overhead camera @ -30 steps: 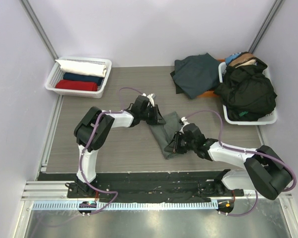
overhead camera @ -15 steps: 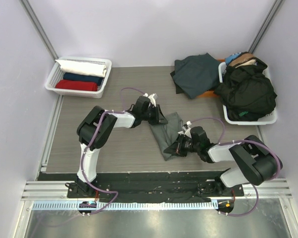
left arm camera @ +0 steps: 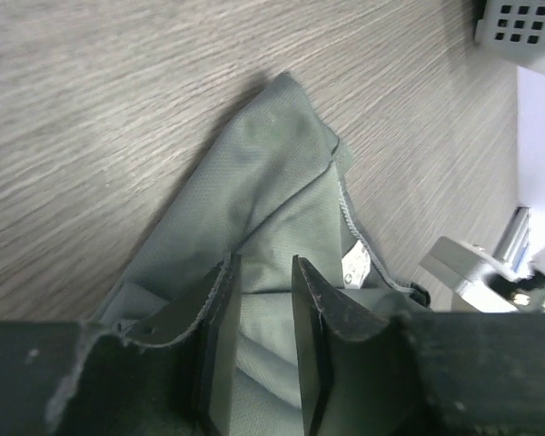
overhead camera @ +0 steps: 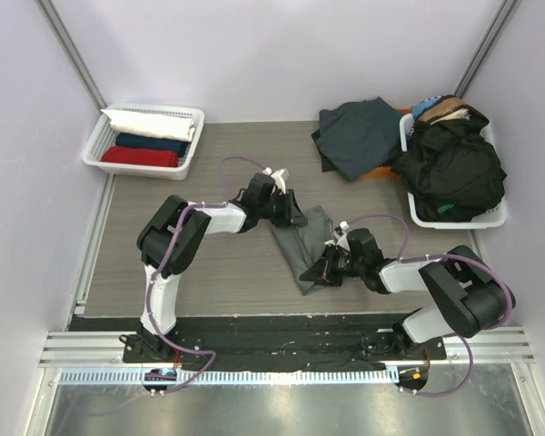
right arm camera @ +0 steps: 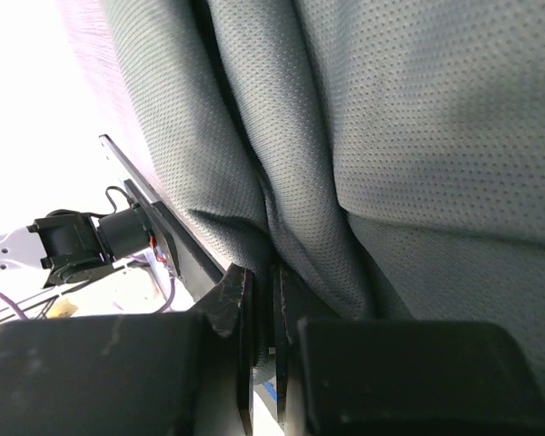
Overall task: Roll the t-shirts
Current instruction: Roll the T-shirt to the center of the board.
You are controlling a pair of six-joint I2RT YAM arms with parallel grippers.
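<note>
Three rolls sit finished, well off to the L of the L gripper (overhead camera: 289, 215) and farther from the arm bases: white roll (overhead camera: 150, 121), navy roll (overhead camera: 154, 143) and red roll (overhead camera: 138, 156), side by side in the left lattice basket (overhead camera: 93, 153). So approx. three shirts look done.

The L gripper is down on the far end of the grey-green t-shirt (overhead camera: 298, 245). Its jaws stand a bit apart w/ cloth showing through the gap, and from the wrist view the cloth doesn't look pinched. The shirt is folded into a long narrow strip on the wood-grain table (overhead camera: 209, 263), running from under the L gripper toward the R gripper (overhead camera: 323, 271). It's a strip, not a roll yet, and no turn looks started.

The R gripper is at the strip's near end, jaws squeezed nearly together on a fold of that shirt; in its wrist view the fold runs right down between the fingers (right arm camera: 239, 304).

Beyond the R gripper and to its R, a dark teal shirt (overhead camera: 359, 136) lies loose on the table, unrolled. Further R, the right lattice basket (overhead camera: 459, 221) holds a black heap (overhead camera: 450, 168) of crumpled clothing.

My guess is it's about half done or less: this strip needs rolling, then the teal one and the pile.
</note>
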